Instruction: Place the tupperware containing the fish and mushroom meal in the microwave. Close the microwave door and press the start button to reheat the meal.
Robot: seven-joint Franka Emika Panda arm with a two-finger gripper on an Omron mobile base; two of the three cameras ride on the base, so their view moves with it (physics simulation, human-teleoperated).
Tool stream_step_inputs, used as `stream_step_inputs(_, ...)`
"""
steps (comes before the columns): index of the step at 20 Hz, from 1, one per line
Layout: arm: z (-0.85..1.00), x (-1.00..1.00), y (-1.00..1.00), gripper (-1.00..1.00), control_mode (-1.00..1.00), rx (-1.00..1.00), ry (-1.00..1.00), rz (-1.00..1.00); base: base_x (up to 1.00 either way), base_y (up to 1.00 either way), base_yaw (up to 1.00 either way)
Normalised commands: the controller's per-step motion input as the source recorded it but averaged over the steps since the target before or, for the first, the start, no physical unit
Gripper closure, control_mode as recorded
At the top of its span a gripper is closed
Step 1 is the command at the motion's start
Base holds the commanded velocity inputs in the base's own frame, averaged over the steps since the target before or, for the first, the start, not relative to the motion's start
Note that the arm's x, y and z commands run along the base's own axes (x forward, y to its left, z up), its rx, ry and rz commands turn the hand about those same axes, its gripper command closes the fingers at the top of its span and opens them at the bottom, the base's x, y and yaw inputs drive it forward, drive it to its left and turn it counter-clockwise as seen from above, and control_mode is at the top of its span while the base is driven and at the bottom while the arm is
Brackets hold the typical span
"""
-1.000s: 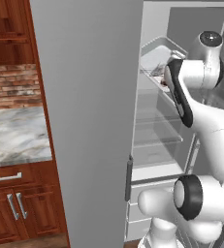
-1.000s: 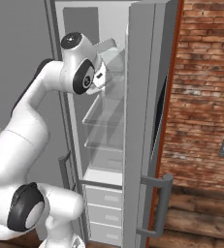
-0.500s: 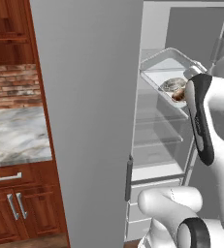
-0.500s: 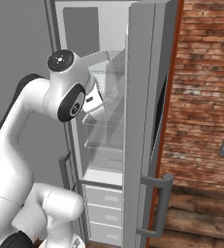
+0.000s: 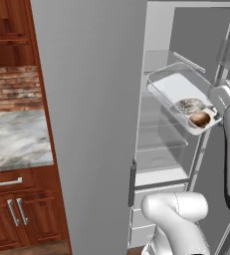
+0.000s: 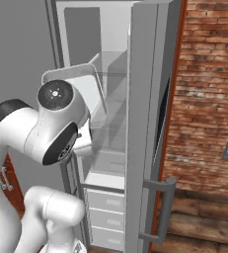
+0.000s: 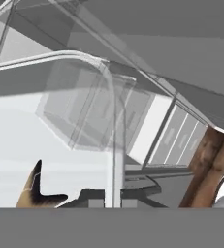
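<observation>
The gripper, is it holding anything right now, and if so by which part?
The gripper is shut on the tupperware, gripping its rim at the end nearest the food, and holds it clear of the fridge shelves.

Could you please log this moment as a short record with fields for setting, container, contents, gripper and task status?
setting: open fridge with clear shelves, wide grey fridge door swung open
container: tupperware, tilted, lifted out in front of the upper shelves
contents: fish and mushroom meal, one brown lump and one pale grey piece, at the lower end of the container
gripper: shut on the tupperware rim at its lower end
surroundings: marble counter, wooden cabinets, brick wall
task status: container not yet in the microwave
</observation>
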Motion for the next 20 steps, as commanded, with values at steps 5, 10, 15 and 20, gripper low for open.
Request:
stream_step_inputs(5, -0.46, -0.80, 0.35, 1.00, -1.00, 0.13, 0.04, 0.00, 0.00, 0.00, 0.00)
stream_step_inputs(10, -0.33, -0.59, 0.35, 1.00, -1.00, 0.09, 0.07, -0.01, 0.00, 0.00, 0.00)
stream_step_inputs(15, -0.08, -0.04, 0.08, 1.00, -1.00, 0.00, 0.03, -0.03, 0.00, 0.00, 0.00)
stream_step_inputs(20, 0.00, 0.11, 0.00, 1.00, -1.00, 0.00, 0.01, -0.01, 0.00, 0.00, 0.00)
